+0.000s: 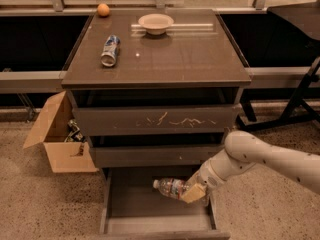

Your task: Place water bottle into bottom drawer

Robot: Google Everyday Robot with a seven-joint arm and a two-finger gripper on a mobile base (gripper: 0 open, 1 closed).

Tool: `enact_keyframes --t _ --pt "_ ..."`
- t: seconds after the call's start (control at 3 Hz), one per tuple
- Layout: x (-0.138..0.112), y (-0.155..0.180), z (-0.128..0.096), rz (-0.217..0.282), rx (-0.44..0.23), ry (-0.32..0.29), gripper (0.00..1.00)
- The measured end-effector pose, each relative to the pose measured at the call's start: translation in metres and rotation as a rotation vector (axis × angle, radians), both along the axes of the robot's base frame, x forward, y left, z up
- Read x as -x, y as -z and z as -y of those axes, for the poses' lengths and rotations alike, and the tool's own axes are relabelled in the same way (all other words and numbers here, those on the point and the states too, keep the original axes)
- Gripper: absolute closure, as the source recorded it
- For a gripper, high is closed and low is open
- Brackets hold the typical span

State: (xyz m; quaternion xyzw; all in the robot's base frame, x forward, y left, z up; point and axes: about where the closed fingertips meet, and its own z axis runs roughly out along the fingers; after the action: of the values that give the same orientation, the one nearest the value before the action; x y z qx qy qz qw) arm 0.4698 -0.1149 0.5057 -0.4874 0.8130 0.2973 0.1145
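Observation:
The water bottle (170, 188) is clear plastic with a white cap pointing left and a red-and-blue label band. It lies on its side in my gripper (192, 192), which is shut on its base end. The bottle hangs over the bottom drawer (150, 223), which is pulled out, just above its flat floor near the right half. My white arm (260, 159) reaches in from the right. Whether the bottle touches the drawer floor I cannot tell.
Above are the shallow middle drawer (150, 154) and the scratched-front drawer (155, 119). On the cabinet top lie a blue-and-silver soda can (110, 50), a white bowl (156, 23) and an orange (103, 9). An open cardboard box (60, 139) stands at the left.

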Motion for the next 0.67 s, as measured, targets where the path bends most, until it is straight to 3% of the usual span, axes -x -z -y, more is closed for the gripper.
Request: enact_keyframes --t 0.33,0.67 --pt "-0.0049 0.0899 -0.0118 -0.045 -0.055 0.033 1.0" --pt "-0.0061 0.0926 -0.012 -0.043 -0.054 0.034 1.0"
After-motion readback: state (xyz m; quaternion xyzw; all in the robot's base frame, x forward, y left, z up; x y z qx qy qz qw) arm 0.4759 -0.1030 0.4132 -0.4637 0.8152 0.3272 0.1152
